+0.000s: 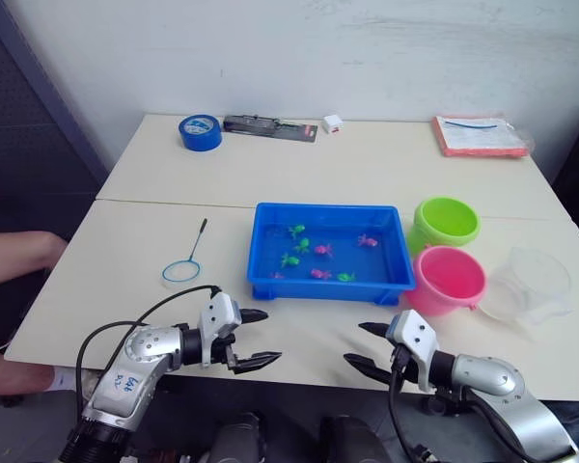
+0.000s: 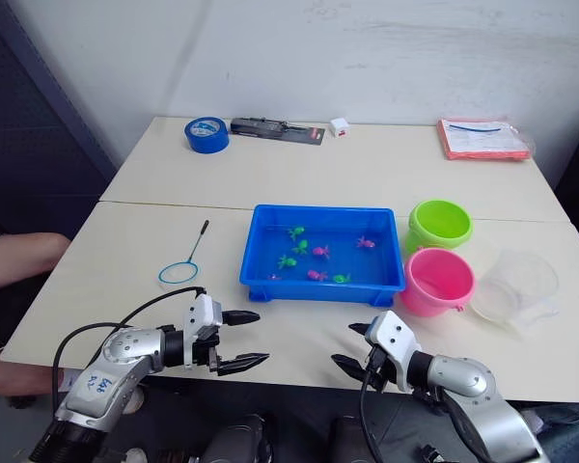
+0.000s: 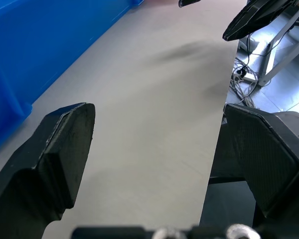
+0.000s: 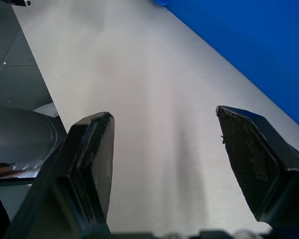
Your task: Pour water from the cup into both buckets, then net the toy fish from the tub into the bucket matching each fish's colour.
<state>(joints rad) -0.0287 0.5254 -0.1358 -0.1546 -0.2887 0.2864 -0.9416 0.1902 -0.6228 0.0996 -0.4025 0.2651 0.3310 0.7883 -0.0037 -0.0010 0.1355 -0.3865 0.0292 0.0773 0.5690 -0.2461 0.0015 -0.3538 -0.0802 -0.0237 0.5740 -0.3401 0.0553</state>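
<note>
The clear cup [image 1: 533, 285] stands on the pale surface [image 1: 154, 251] at about 3 o'clock from the blue tub [image 1: 330, 253], near the right edge, and it touches or almost touches the pink bucket [image 1: 448, 280]. The green bucket [image 1: 445, 223] stands just behind the pink one, at its 12 o'clock, and both buckets are close beside the right wall of the tub. Inside the tub lie several small toy fish [image 1: 320, 250], some green and some pink, spread over the middle of its floor. The net [image 1: 183, 266] lies flat on the surface at 9 o'clock from the tub, well apart from it, with the hoop toward the near edge and the thin handle pointing away toward 1 o'clock. The left claw [image 1: 255, 339] hangs over the near edge of the surface at 7 o'clock from the tub, its two black fingers spread wide and holding nothing. The right claw [image 1: 367, 347] is over the same edge at 5 o'clock from the tub, also spread wide and empty. At the far side lie a blue tape roll [image 1: 201, 132], a dark flat package [image 1: 270, 126], a small white box [image 1: 332, 123] and an orange folder [image 1: 481, 136]. A person's bare legs show at 9 o'clock.
</note>
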